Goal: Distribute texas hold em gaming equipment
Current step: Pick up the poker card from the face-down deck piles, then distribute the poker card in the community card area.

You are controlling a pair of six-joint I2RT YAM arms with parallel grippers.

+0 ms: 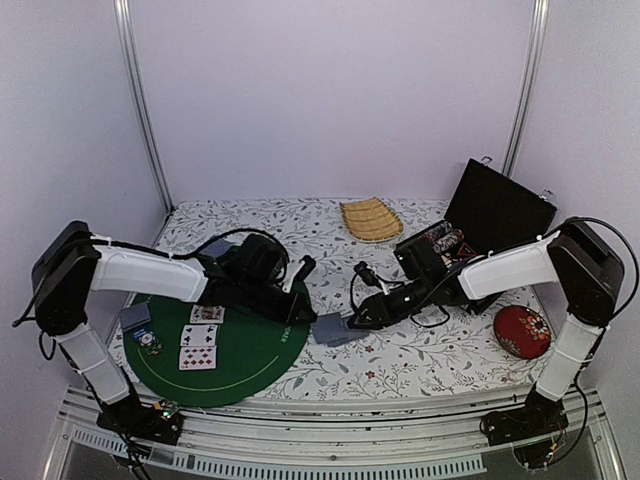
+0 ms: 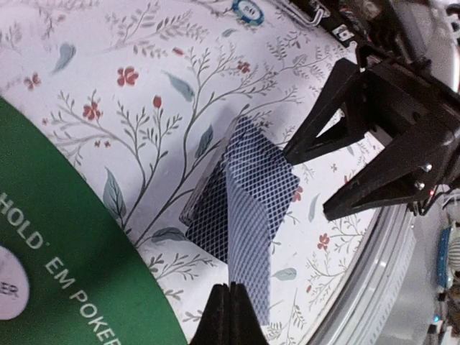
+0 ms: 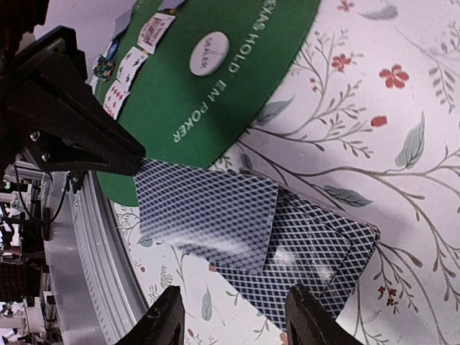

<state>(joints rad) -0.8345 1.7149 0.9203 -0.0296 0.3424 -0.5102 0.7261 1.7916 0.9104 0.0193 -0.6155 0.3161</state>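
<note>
Early yet: three face-up cards [image 1: 199,336] on the mat [image 1: 250,365], deck [image 3: 316,251] mostly undealt. Left gripper [image 2: 230,302] pinches one card [image 2: 248,215]; right gripper [image 3: 233,298] gapes.

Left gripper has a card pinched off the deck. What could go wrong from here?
1. The left gripper pinches the card by one edge only, so it may slip or bend while travelling.
2. The right gripper stands open beside the deck, so cards underneath could be dragged along.
3. Both grippers sit close together, so a collision is possible.
</note>
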